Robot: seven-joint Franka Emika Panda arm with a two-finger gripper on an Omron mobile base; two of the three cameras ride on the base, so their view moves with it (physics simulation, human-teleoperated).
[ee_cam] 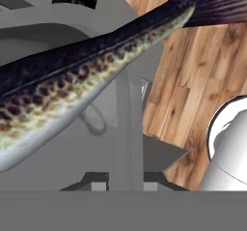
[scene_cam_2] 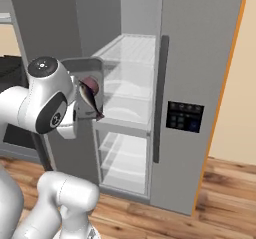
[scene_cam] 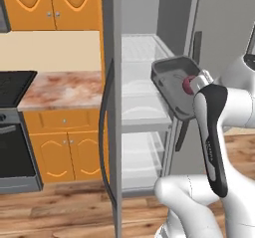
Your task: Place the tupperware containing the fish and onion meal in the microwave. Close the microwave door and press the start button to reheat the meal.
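Left base view shows one tupperware (scene_cam: pixel 172 85), a shallow dark grey tray, held up in the air and tipped steeply so its inside faces the camera, in front of the open fridge (scene_cam: pixel 144 112). One dark red-purple ball (scene_cam: pixel 189 84), the onion, sits against the tray's right part, right at the end of the arm. The tool (scene_cam: pixel 198 82) is at that same right edge of the tray, touching it; its fingertips are hidden by the hand and tray, so the exact gap cannot be read, though the tray hangs from it clear of any shelf, so it grips the tray's rim narrowly.

In the right base view the same tray (scene_cam_2: pixel 85 65) stands nearly on edge just beside the arm's round joint, with the onion (scene_cam_2: pixel 91 86) and one fish (scene_cam_2: pixel 91 102) lying against its face. The fish slants downward with its tail low.

The hand view has the fish (ee_cam: pixel 72 90) very close, running diagonally from lower left to a dark fanned tail at upper right, spotted along its side with a pale belly. Wooden floor (ee_cam: pixel 193 90) lies behind.

To the left stands one worktop (scene_cam: pixel 62 89) of mottled pink stone over orange cabinets (scene_cam: pixel 64 142), with one black stove (scene_cam: pixel 15 127) beside it.
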